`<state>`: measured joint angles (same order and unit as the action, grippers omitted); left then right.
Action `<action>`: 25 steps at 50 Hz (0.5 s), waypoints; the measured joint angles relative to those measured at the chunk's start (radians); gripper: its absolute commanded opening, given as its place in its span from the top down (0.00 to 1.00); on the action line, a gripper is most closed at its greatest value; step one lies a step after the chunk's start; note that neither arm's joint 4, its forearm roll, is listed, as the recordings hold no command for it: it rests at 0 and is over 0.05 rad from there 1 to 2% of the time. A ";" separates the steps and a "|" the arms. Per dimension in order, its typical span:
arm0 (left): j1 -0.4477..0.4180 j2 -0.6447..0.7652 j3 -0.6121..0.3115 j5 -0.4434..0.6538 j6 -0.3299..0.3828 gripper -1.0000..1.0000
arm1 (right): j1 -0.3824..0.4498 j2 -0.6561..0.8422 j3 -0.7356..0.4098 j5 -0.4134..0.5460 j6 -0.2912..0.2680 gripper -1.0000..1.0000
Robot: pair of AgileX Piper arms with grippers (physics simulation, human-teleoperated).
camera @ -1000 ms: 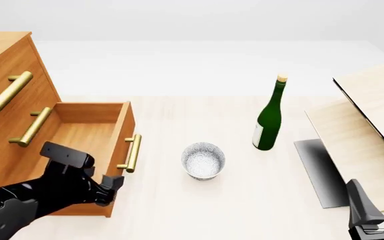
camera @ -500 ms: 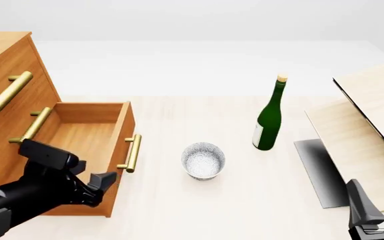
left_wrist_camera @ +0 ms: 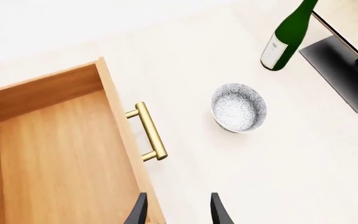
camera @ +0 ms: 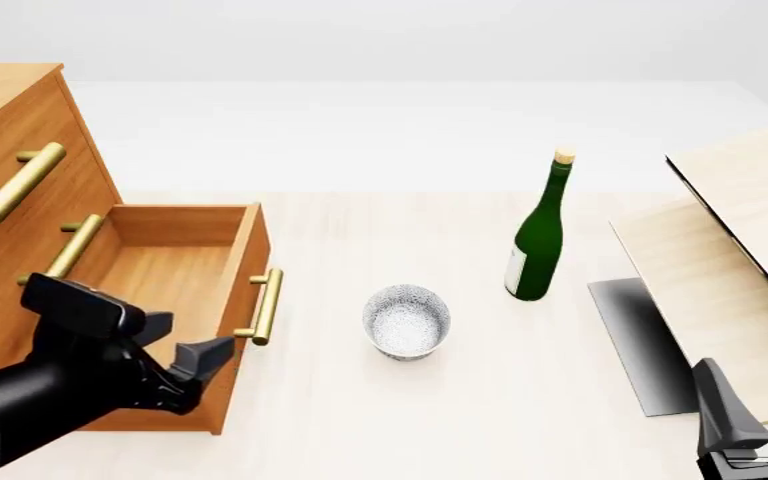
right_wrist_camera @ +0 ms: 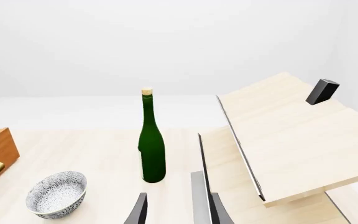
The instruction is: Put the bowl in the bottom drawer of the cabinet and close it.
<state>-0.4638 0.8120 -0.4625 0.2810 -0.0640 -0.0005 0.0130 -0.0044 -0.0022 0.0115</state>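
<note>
The speckled white bowl [camera: 407, 320] [left_wrist_camera: 238, 107] [right_wrist_camera: 57, 193] stands upright on the table, a little right of the open bottom drawer [camera: 171, 275] [left_wrist_camera: 61, 154]. That drawer is pulled out of the orange-brown cabinet [camera: 17, 140] and is empty inside. Its brass handle [camera: 264, 306] faces the bowl. My left gripper [camera: 187, 338] [left_wrist_camera: 177, 212] is open and hovers over the drawer's near front corner, well left of the bowl, holding nothing. At the near right edge my right gripper [camera: 758, 395] [right_wrist_camera: 177, 210] is open and empty, far from the bowl.
A green bottle [camera: 538, 245] [left_wrist_camera: 288, 35] [right_wrist_camera: 152, 144] stands behind and right of the bowl. Pale wooden boards [camera: 744, 230] [right_wrist_camera: 291, 135] on a dark base plate [camera: 638, 340] fill the right side. The two upper drawers are shut.
My left arm has drawn back and to the left over the open drawer, with its gripper still open. The bowl, bottle and right arm have not moved.
</note>
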 measured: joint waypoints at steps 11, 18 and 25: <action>-0.045 0.006 -0.011 -0.017 -0.014 0.00 | 0.000 0.000 0.000 0.000 0.000 0.00; -0.074 0.021 -0.024 -0.026 -0.027 0.00 | 0.000 0.000 0.000 0.000 0.000 0.00; -0.099 0.039 -0.046 -0.028 -0.041 0.00 | 0.000 0.000 0.000 0.000 0.000 0.00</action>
<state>-0.5629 0.8513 -0.5084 0.2531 -0.1050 -0.0006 0.0130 -0.0044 -0.0022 0.0114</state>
